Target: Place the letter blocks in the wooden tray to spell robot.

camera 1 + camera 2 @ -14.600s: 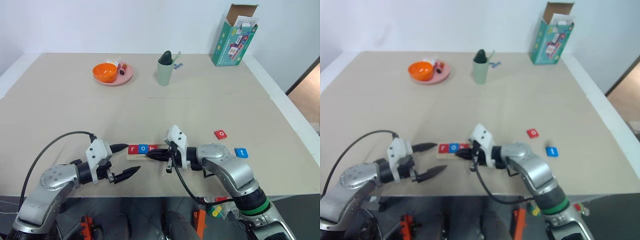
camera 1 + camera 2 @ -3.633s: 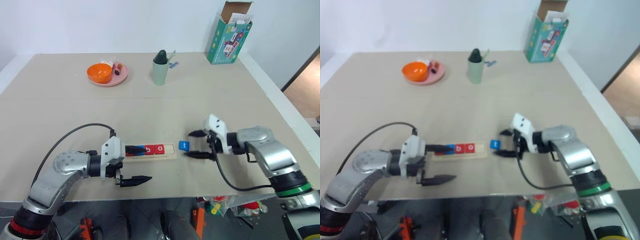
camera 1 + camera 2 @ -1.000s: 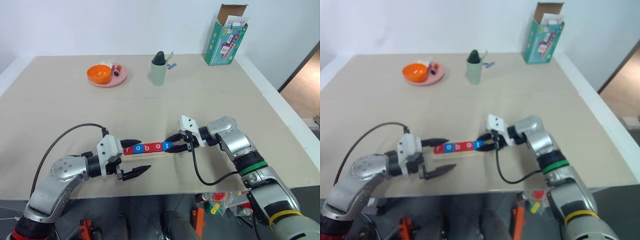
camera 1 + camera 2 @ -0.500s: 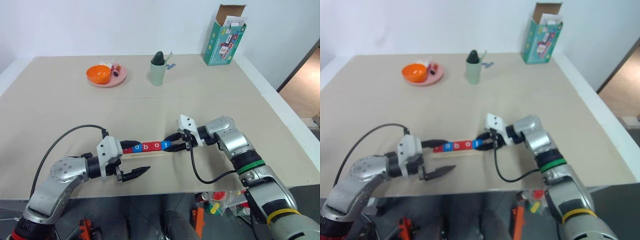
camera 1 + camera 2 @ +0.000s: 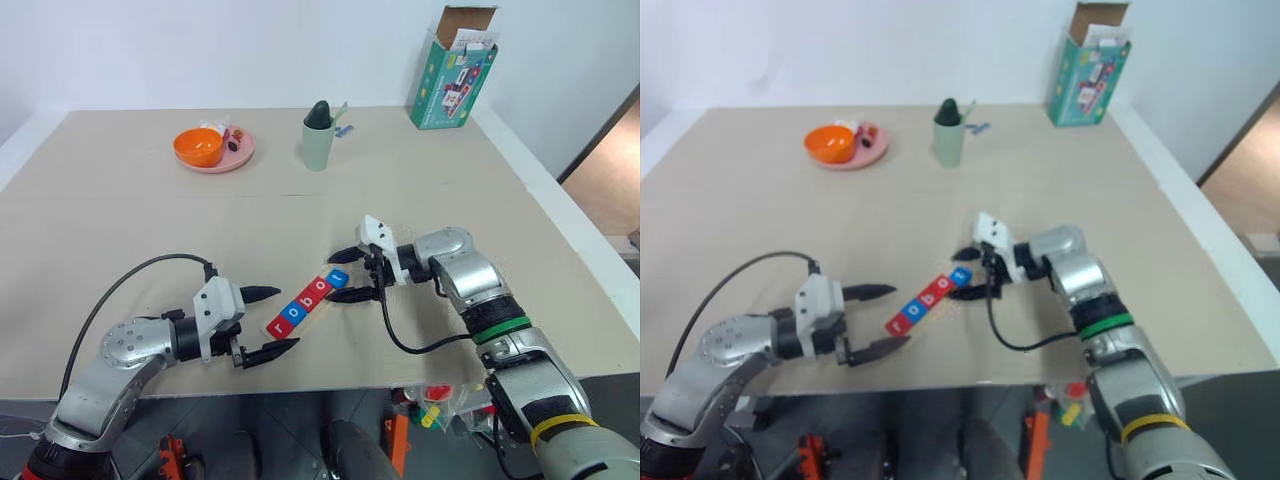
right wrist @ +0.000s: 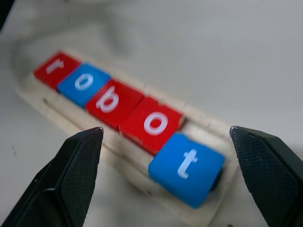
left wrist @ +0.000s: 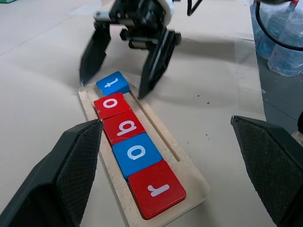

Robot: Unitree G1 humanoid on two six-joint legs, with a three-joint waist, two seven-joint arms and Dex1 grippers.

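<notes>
Just below the centre of the left eye view, the wooden tray (image 5: pixel 300 312) is seen lying diagonally on the table (image 5: pixel 150 230), with the five letter blocks (image 5: pixel 305 296) set in a row inside it, spelling robot. The blue t block (image 5: pixel 337 278) is found at the tray's upper-right end, between the widely spread fingers of the right gripper (image 5: pixel 347 274), which grip nothing. At lower left, the left gripper (image 5: pixel 268 323) is spread wide around the tray's lower end, nothing held.
</notes>
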